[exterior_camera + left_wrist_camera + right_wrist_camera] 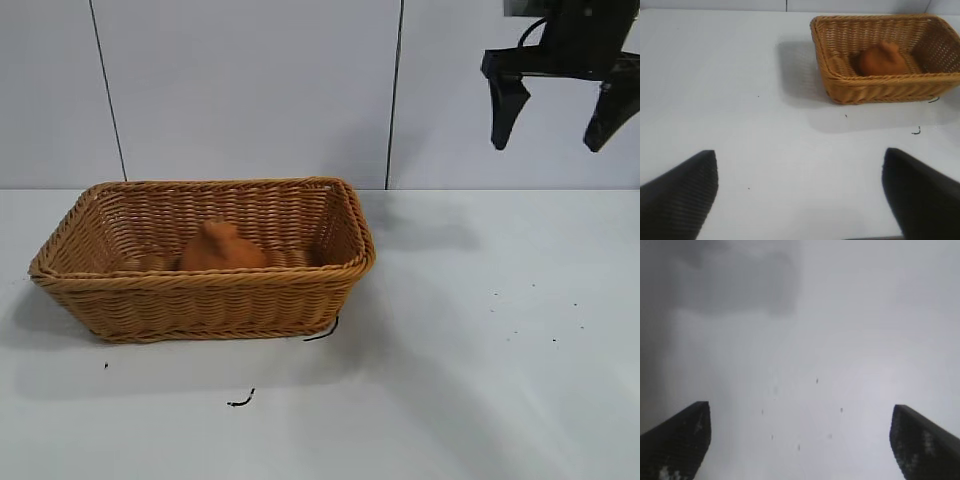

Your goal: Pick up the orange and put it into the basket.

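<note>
Matte burnt-orange knobbed orange already sits inside the tan woven wicker basket, right hand released, empty, raised far right; placement looks done.

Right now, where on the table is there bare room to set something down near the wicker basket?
The white table is bare right of the tan woven wicker basket, below the raised, open right gripper; only dark specks there. The front strip is open too, save one small black scrap. The basket's floor is mostly open: just the burnt-orange fruit sits mid-basket. The left gripper hovers open over bare table.
</note>
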Robot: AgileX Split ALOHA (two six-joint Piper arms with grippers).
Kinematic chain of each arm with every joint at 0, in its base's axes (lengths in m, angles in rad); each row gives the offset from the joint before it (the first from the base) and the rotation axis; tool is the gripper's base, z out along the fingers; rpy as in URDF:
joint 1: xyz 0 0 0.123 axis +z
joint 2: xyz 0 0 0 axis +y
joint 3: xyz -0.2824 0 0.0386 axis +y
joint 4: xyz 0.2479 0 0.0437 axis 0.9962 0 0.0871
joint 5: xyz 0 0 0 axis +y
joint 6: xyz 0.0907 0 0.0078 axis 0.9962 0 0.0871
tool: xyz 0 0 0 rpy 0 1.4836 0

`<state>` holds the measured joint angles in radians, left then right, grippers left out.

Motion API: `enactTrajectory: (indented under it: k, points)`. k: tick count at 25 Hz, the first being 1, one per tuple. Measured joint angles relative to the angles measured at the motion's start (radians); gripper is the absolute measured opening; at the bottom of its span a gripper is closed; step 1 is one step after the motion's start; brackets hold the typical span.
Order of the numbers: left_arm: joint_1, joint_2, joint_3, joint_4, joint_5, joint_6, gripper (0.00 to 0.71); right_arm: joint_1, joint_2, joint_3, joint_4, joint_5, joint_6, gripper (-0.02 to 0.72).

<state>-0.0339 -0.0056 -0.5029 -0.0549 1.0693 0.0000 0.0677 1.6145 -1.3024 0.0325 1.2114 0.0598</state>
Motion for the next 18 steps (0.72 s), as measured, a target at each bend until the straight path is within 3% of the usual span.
enactTrajectory:
  k: [8, 14, 18]
  points:
    - [0.000, 0.000, 0.000, 0.000, 0.000, 0.000, 0.639, 0.000, -0.499, 0.435, 0.001, -0.016, -0.068, 0.695]
    - [0.000, 0.000, 0.000, 0.000, -0.001, 0.000, 0.639, 0.000, -0.849, 0.709, 0.005, -0.140, -0.115, 0.695]
    - [0.000, 0.000, 0.000, 0.000, -0.001, 0.000, 0.639, 0.000, -1.075, 0.796, 0.007, -0.174, -0.117, 0.695]
